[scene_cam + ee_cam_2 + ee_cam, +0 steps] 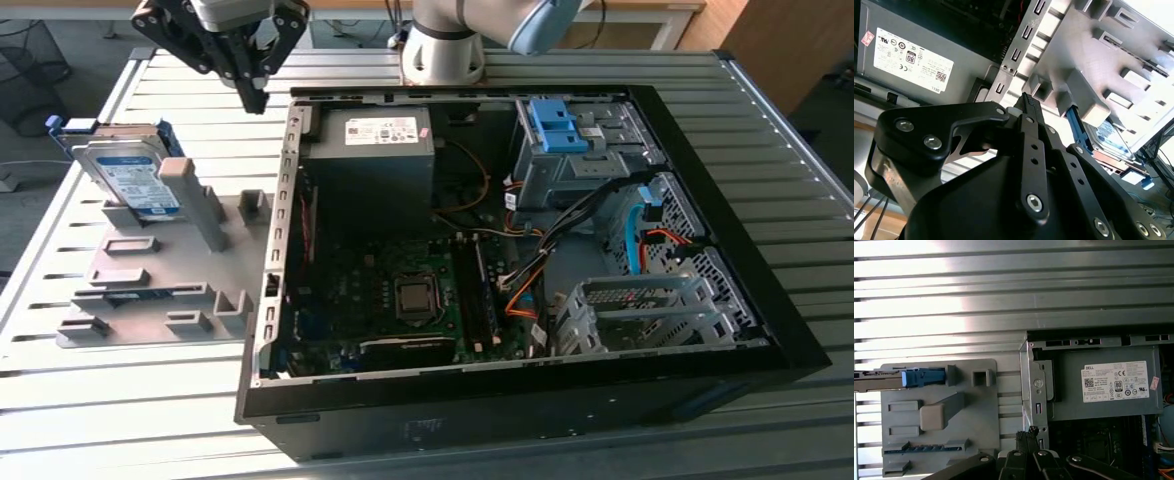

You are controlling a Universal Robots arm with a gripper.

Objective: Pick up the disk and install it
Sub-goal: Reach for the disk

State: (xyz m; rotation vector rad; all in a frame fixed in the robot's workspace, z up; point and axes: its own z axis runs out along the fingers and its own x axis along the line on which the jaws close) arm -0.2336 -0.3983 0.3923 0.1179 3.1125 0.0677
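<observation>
Slatted metal table (pixel 134 420): grey fixture plate (pixel 160 285), open computer case (pixel 534 410) (side by side).

Robotics lab — slatted metal workbench (pixel 134 400), opened computer case (pixel 534 412)

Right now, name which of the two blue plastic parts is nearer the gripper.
The disk in its blue caddy, standing on edge in the grey fixture outside the case; the blue bracket sits inside, farther from the gripper.
</observation>
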